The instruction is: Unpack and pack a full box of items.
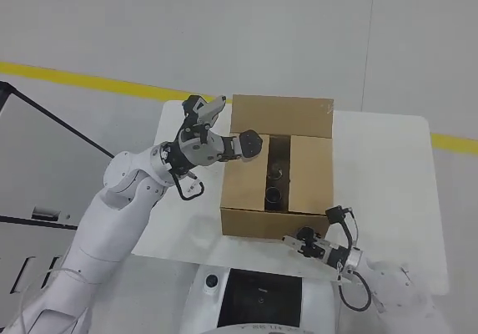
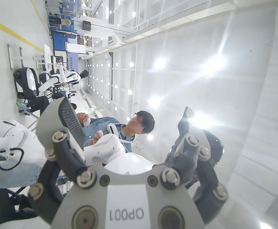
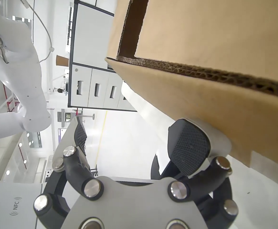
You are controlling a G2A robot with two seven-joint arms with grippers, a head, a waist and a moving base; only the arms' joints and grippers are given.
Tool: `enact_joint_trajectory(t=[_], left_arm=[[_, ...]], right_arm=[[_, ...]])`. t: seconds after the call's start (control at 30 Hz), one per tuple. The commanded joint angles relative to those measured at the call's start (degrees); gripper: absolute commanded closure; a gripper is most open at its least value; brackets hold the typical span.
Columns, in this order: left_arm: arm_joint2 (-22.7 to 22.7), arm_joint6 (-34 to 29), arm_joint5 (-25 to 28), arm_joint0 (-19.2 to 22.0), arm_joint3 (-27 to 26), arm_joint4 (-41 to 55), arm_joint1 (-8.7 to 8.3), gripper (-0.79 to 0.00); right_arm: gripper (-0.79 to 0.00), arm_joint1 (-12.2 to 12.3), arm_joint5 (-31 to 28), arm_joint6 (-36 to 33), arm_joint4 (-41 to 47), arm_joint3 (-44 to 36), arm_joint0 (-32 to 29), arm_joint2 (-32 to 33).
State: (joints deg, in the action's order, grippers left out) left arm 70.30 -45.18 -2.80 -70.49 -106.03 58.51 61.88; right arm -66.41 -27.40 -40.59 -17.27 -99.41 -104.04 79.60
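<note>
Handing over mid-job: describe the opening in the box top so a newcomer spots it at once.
On the white table stands one cardboard box. Down the middle of its top runs a gap between two folded-in flaps. It is the only dark strip on the top, with dark round shapes inside.
</note>
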Motion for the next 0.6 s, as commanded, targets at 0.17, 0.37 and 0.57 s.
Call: enact_joint_trajectory(t=[0.17, 0.37, 0.57], left_arm=[[-0.15, 1.7, -1.06, 0.0, -1.41, -4.59, -0.1, -0.785], [-0.87, 4.35, -0.71, -0.29, -1.89, 0.36, 0.6, -0.785], [-7.09, 5.79, 0.7, 2.96, 1.76, 0.67, 2.11, -0.785]], right_arm=[[-0.785, 0.49, 0.99, -4.58, 15.71, -1.71, -0.91, 1.02], [-0.785, 1.59, 5.59, -13.96, 45.1, -4.56, -2.28, 9.85], [-0.785, 2.25, 10.5, -15.57, 64.27, -2.54, -2.44, 20.38]])
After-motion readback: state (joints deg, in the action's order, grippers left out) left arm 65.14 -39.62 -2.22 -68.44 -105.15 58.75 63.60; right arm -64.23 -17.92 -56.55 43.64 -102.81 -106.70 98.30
